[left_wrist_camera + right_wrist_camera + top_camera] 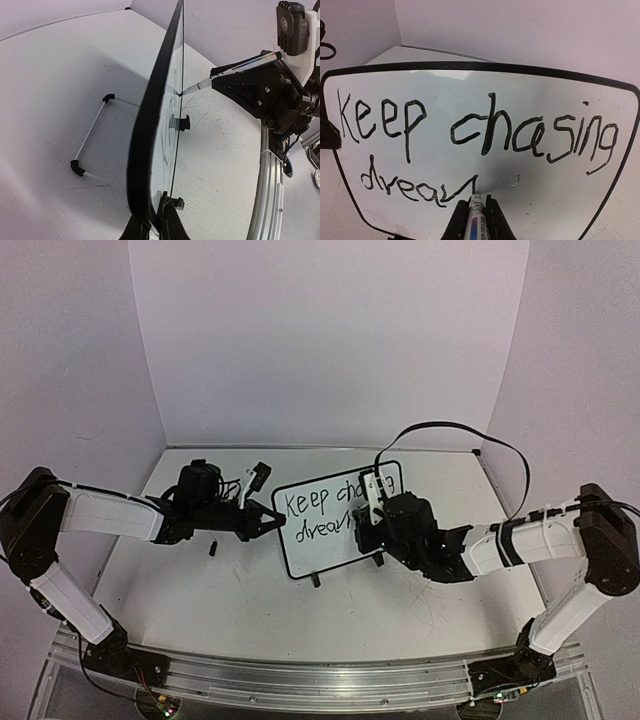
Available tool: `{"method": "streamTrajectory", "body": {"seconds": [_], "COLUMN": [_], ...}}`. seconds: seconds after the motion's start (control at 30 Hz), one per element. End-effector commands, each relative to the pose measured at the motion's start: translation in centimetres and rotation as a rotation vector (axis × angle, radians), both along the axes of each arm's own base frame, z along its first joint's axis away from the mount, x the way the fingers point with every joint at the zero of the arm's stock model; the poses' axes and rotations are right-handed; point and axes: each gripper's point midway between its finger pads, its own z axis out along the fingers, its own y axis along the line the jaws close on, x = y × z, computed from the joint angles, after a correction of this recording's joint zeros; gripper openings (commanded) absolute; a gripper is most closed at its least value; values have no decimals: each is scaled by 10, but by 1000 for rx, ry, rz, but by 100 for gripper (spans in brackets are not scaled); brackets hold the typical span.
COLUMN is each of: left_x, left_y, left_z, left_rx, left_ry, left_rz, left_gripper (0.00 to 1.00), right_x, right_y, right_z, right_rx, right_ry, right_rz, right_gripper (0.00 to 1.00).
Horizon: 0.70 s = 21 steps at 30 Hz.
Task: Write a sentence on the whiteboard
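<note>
The left claw (264,521) reaches in from the counter's (250,610) left edge, and its fingers are clamped on the left rim of the board (330,556). In the left wrist view the two fingers pinch the black frame, which is seen edge-on. A small black piece (213,550) lies on the counter just to the near side of that claw; what it is cannot be told. Behind the board, toward the far edge, a thin rod frame (92,133) with black corner pieces lies flat on the counter.

The board stands upright on its feet (315,581) around the middle of the counter. It is well apart from the left and right edges, and its right end is turned a little toward the far edge.

The sentence (489,122) is in black on the board's near face. The top line reads "keep chasing". The lower line starts near the left rim and reads "drea" plus a rising stroke of the next letter. The space to the right of that stroke is bare white.

The marker (197,86) has its tip on the board at the end of that stroke, low on the board about midway across. The right claw (476,209) comes in from the counter's right edge, and its fingers are closed tight on the marker's barrel, one on each side.
</note>
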Motion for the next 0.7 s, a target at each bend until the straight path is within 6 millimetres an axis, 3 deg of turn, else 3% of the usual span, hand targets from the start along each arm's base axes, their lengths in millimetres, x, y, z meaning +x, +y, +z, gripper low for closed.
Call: {"method": "streamTrajectory", "body": {"seconds": [0.0,0.2,0.5,0.67], "left_x": [25,25,26,26], "left_y": [18,19,19,18], "left_z": [-21,-22,-20,-22], "left_rx": [132,136,134,135], "left_ry": [-70,-69,-72,-66], "left_rz": [99,103,105,102], "left_gripper": [0,0,0,0], "right_x": [16,14,1,0], "right_y": [-10,-19,-13,-17], "right_z": [39,31,-4,-7], "right_rx": [65,43,8,-4], "right_ry": [-82,-69,30,36], "right_rz": [-76,-100,-23,-38], "right_gripper": [0,0,0,0]}}
